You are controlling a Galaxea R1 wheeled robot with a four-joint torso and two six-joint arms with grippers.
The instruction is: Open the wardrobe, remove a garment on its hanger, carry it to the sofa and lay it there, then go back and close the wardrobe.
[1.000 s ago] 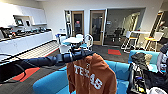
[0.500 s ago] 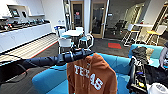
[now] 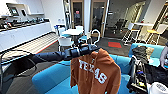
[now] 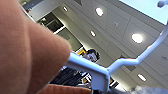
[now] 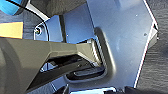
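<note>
1. The left gripper (image 3: pixel 93 48) has its jaws clamped on the thin white plastic hanger (image 3: pixel 95 33).
2. The burnt-orange hooded "TEXAS" sweatshirt (image 3: pixel 96 71) hangs from it above the bright blue upholstered sofa (image 3: pixel 51 78).
3. Right jaws: cannot tell.

Orange hoodies (image 3: pixel 96 71): one
White hangers (image 3: pixel 95 33): one
Blue sofas (image 3: pixel 53 78): one
Doorways, far: two (image 3: pixel 77 13) (image 3: pixel 98 15)
Red floor mats (image 3: pixel 115 44): one

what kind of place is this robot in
Probably an office lounge or break area. A kitchenette counter with white cabinets runs along one wall, small café tables and chairs stand in the middle, and a bright blue sofa sits in front, below the orange hoodie held on the left arm.
</note>
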